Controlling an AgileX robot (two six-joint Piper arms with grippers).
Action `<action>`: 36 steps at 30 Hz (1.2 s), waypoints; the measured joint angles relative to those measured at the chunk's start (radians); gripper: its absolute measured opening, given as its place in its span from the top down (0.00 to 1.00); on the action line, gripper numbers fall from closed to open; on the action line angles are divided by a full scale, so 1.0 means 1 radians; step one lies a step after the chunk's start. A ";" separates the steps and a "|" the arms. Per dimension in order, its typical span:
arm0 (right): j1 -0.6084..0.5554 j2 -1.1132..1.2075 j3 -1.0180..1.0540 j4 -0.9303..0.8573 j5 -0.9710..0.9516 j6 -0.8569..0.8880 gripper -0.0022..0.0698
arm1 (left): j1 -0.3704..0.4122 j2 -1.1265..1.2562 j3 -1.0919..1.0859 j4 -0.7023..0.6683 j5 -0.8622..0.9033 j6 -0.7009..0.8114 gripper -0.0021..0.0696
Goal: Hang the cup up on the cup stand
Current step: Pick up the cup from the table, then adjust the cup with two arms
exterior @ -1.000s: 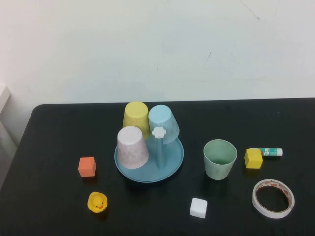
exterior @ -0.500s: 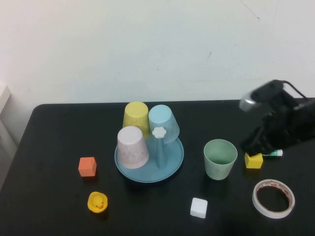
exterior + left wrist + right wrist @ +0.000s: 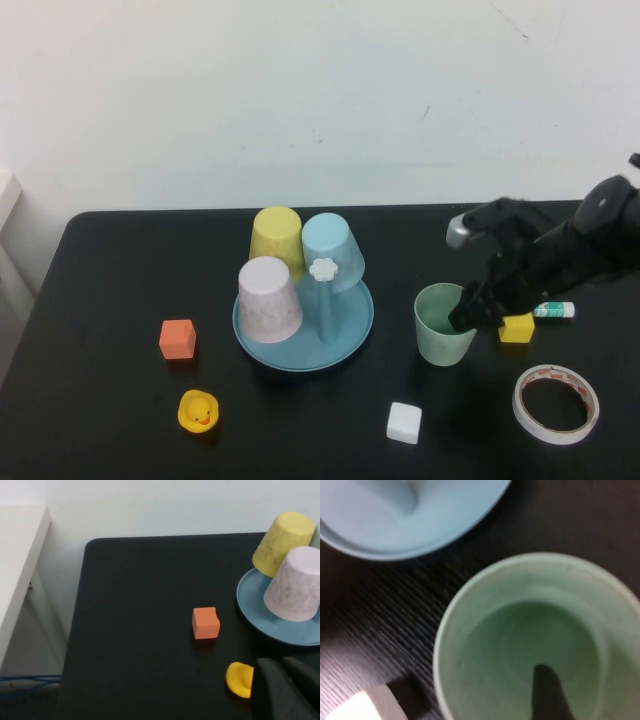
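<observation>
The pale mint-green cup [image 3: 441, 330] stands upright and open-mouthed on the black table, to the right of the cup stand [image 3: 350, 335]. The stand is a blue dish with a middle post topped by a white flower cap [image 3: 323, 268]. My right gripper [image 3: 468, 312] is at the cup's right rim, open, with one dark finger [image 3: 545, 687] reaching down inside the cup [image 3: 520, 630]; the other finger is hidden. My left gripper [image 3: 284, 667] is out of the high view, shut and empty, well above the table near the duck [image 3: 239, 679].
A yellow cup [image 3: 277, 238], a light blue cup [image 3: 332, 248] and a pale pink cup [image 3: 268, 298] sit upside down on the stand. Around it lie an orange cube [image 3: 177, 339], a duck [image 3: 198, 411], a white cube [image 3: 404, 422], a yellow cube [image 3: 517, 328], a glue stick [image 3: 553, 310] and a tape roll [image 3: 555, 403].
My right arm came into view from the right and moved left and down to the mint-green cup's rim. The cup and the other things have not moved.
</observation>
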 joint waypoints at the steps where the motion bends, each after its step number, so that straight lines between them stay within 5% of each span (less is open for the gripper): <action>1: 0.000 0.011 0.000 0.002 0.000 0.000 0.47 | 0.000 0.000 0.000 -0.006 0.000 -0.003 0.97; 3: 0.000 0.023 0.000 0.002 0.000 0.002 0.54 | 0.000 0.000 0.000 -0.029 -0.002 -0.009 0.97; 7: 0.000 0.020 -0.016 0.010 0.035 0.006 0.84 | 0.000 0.000 0.000 -0.152 -0.061 -0.015 0.97; 11: 0.002 -0.020 -0.045 0.010 0.099 0.022 0.93 | 0.000 0.000 0.000 -0.425 -0.144 -0.017 0.90; 14: 0.005 -0.093 -0.059 0.010 0.163 0.029 0.93 | 0.000 0.000 0.000 -0.711 -0.177 -0.019 0.61; 15: 0.009 -0.154 -0.061 0.013 0.194 0.030 0.93 | 0.000 0.000 0.000 -0.920 -0.183 -0.021 0.35; 16: 0.017 -0.189 -0.061 0.021 0.207 0.030 0.93 | 0.000 0.002 0.000 -1.037 -0.183 -0.021 0.23; 19: 0.052 -0.288 -0.061 0.098 0.232 -0.009 0.93 | 0.000 0.012 0.000 -1.313 -0.188 -0.021 0.07; 25: 0.230 -0.425 -0.061 0.496 0.236 -0.279 0.93 | 0.000 0.021 0.000 -1.585 -0.205 -0.021 0.01; 31: 0.436 -0.434 -0.061 0.874 0.236 -0.551 0.93 | 0.000 0.021 0.000 -1.662 -0.174 -0.021 0.01; 36: 0.548 -0.416 -0.065 0.937 0.187 -0.641 0.93 | 0.000 0.021 0.000 -1.670 -0.150 -0.021 0.01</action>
